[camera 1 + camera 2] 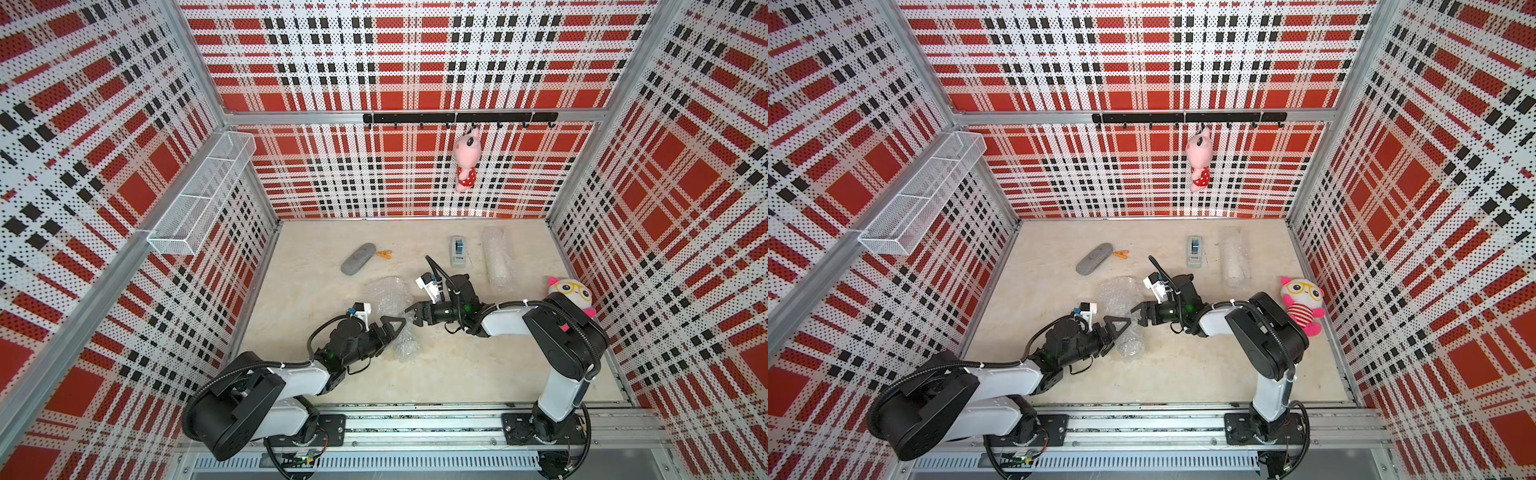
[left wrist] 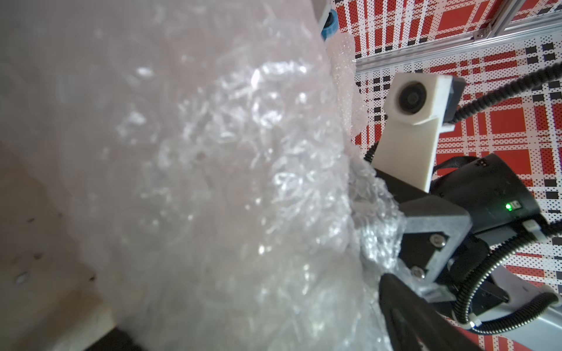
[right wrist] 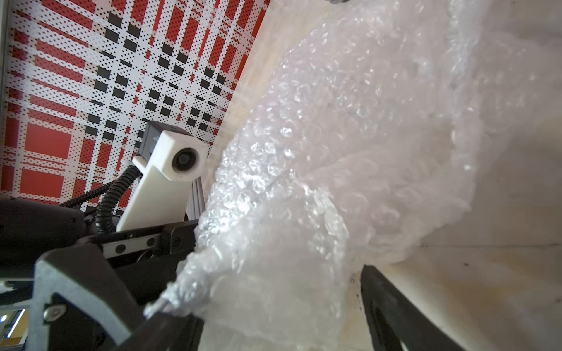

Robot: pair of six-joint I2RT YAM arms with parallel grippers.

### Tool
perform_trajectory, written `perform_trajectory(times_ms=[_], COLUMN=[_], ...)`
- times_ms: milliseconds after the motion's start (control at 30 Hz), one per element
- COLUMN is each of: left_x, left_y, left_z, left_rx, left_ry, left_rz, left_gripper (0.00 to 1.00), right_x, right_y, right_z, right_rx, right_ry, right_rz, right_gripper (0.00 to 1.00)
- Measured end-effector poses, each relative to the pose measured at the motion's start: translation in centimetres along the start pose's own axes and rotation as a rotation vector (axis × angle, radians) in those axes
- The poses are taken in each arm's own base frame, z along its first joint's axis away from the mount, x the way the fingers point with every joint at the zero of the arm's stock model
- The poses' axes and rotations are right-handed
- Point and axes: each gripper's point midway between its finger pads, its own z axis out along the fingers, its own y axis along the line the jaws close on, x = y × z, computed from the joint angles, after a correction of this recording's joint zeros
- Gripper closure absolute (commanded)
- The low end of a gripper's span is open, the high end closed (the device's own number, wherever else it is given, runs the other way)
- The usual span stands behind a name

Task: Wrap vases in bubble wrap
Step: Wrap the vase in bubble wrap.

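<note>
A crumpled bundle of bubble wrap lies mid-table, running from the back toward the front. Its near end looks round and clear. No vase shows plainly; the wrap covers whatever is inside. My left gripper is open wide, and the bundle fills the space between its jaws. My right gripper faces it from the other side, open, with a loose end of wrap between its jaws. One right finger stands clear of the plastic. A second rolled bubble wrap bundle lies at the back right.
A grey oval case and an orange clip lie at the back left. The grey tape dispenser stands beside the far roll. A plush toy sits by the right wall. Another plush toy hangs on the back wall.
</note>
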Motion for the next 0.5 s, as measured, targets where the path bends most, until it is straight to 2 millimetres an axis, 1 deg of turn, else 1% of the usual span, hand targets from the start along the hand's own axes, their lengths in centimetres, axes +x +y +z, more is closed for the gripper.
perform_trajectory(times_ms=[133,233,267,300,367,433,500], left_x=[1.0,1.3,1.3,1.4,1.5,1.7,1.9], left_y=[0.8,1.5,1.6,1.7,2.1,2.7,3.2], left_z=[0.6,1.0,1.1,1.3,1.5,1.6,1.7], left_rx=[-0.022,-0.034,-0.033,-0.030,-0.029,-0.037,-0.043], left_ry=[0.032,0.042,0.045,0.046,0.051,0.056,0.060], left_rz=[0.002,-0.003,-0.004,-0.004,-0.008,-0.016,-0.026], left_gripper=[0.02,0.02,0.00,0.03,0.14,0.21,0.28], right_x=[0.6,1.1,1.2,1.2,1.3,1.4,1.7], right_y=[-0.5,-1.0,-1.2,-1.3,-1.5,-1.6,-1.7], right_z=[0.4,0.4,0.4,0.4,0.4,0.4,0.4], right_rx=[0.001,0.016,0.022,0.026,0.037,0.040,0.045], right_ry=[0.014,0.022,0.021,0.020,0.016,0.018,0.021], right_rz=[0.014,0.030,0.033,0.034,0.038,0.043,0.045], right_gripper=[0.21,0.22,0.22,0.22,0.23,0.24,0.25])
